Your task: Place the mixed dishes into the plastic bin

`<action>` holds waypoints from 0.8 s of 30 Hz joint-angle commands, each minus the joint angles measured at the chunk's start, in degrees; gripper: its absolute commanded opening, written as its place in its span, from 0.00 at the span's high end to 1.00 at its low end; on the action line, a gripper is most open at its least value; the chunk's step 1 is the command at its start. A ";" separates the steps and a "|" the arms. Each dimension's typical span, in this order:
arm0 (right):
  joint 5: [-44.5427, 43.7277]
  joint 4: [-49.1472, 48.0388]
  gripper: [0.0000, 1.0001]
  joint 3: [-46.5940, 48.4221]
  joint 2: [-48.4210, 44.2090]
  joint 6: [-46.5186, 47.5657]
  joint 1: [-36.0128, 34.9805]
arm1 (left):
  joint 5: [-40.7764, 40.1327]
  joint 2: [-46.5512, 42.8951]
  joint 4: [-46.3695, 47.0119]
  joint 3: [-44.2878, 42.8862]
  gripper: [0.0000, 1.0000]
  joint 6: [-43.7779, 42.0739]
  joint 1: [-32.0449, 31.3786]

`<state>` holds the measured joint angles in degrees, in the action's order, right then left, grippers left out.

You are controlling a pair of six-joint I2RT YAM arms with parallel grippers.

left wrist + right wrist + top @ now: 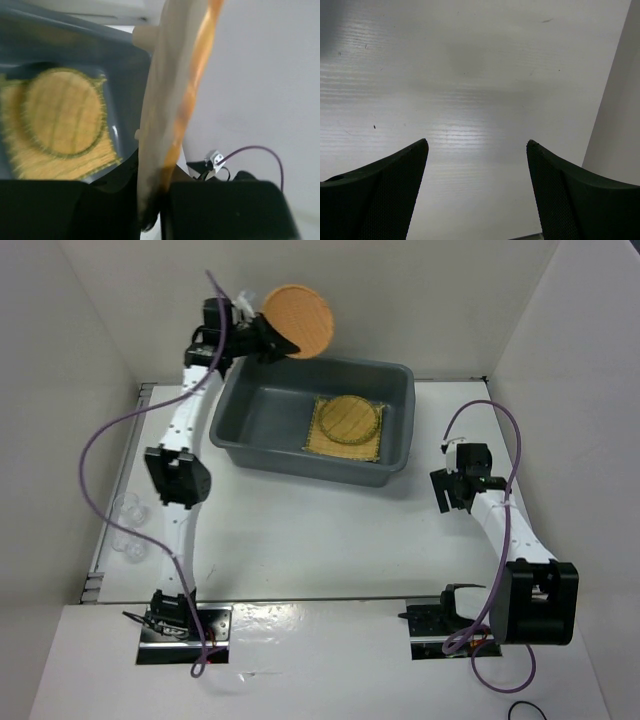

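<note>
Left gripper (pixel 262 335) clamped on orange plate (pixel 297 321) edge, plate raised over bin (pixel 245 415) far-left corner, round woven plate (pixel 352 420) on square mat (pixel 322 445) in bin, cups (pixel 130 530) at table (pixel 330 530) left edge, right gripper (pixel 476 145) wide, right of bin.

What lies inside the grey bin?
In the bin, a round woven plate lies on a square woven plate; the square plate's middle and anything under it are covered.
</note>
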<state>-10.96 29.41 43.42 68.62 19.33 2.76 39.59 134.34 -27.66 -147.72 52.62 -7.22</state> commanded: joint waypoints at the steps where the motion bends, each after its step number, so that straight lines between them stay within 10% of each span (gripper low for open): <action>1: -1.08 -2.60 0.16 -0.62 -2.43 -0.79 0.05 | 4.44 17.86 -12.74 -25.77 1.00 -0.25 -2.61; 24: -1.61 -3.13 0.16 -0.62 -3.76 -0.79 0.05 | 9.27 38.53 -4.07 -31.93 0.91 15.58 -10.88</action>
<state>-11.62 28.97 43.35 66.52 19.27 2.76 46.41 172.24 -35.70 -176.53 66.57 -17.78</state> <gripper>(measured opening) 0.840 0.160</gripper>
